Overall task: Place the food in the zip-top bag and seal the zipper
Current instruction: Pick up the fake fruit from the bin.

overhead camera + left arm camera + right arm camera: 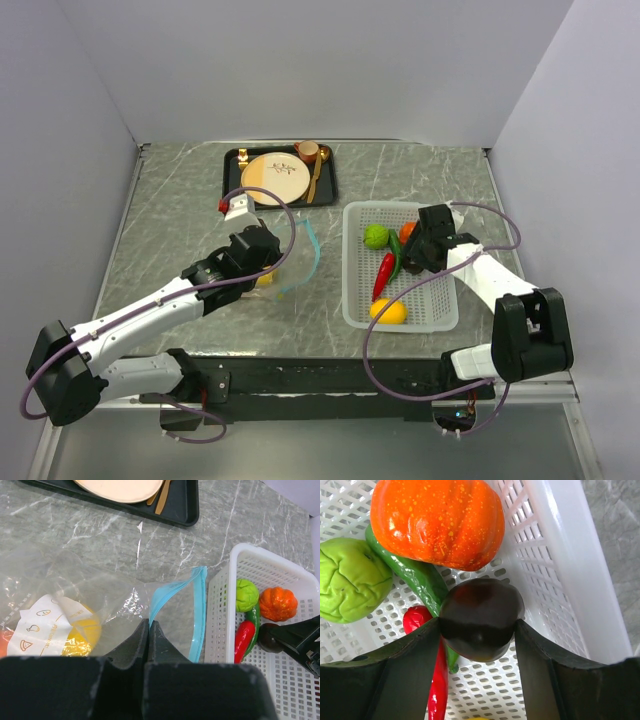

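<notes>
Grey marbled table (180,200), plain pale walls (300,60) closing it in on three sides. A black tray (232,185) with a round plate (272,178) is sitting at the far edge.

The overhead view is giving the layout. The clear bag (295,250) is lying left of centre, with the white basket (440,305) to its right. A loose lemon (388,311) is resting at the basket's near end.

The left wrist view is showing what overhead cannot. The left pincer (149,629) is pinching the bag's film, jaws closed tight. A bagged lemon (82,630) is sitting inside behind a white label (42,625). The blue zipper strip (198,615) is standing parted, facing the basket.

The right wrist view is looking into the basket. The right pincer (479,627) is clamping a dark round fruit (481,605), both fingers against its sides. An orange fruit (437,522), a lime (350,580), a green chili (410,572) and a red chili (432,680) are lying just beside it.
</notes>
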